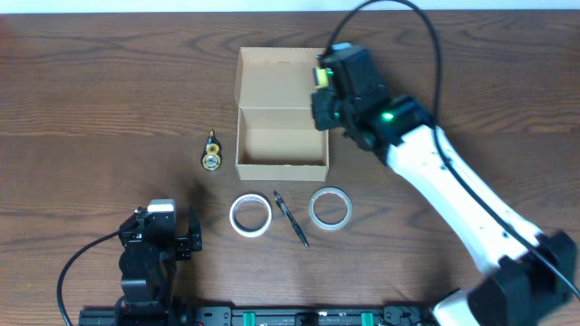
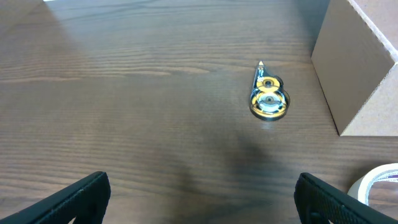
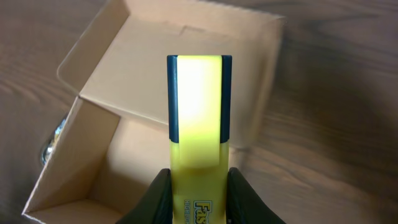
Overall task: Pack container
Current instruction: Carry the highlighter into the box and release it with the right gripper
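The container, a tan cardboard box with its flap lid open to the far side, stands mid-table and also fills the right wrist view. My right gripper hovers over the box's right rim, shut on a yellow highlighter that points across the open box. My left gripper is open and empty near the front left; its fingertips frame bare table. A yellow correction-tape dispenser lies left of the box and shows in the left wrist view.
Two white tape rolls lie in front of the box with a black pen between them. The box's side wall and a tape roll's edge show at the right of the left wrist view.
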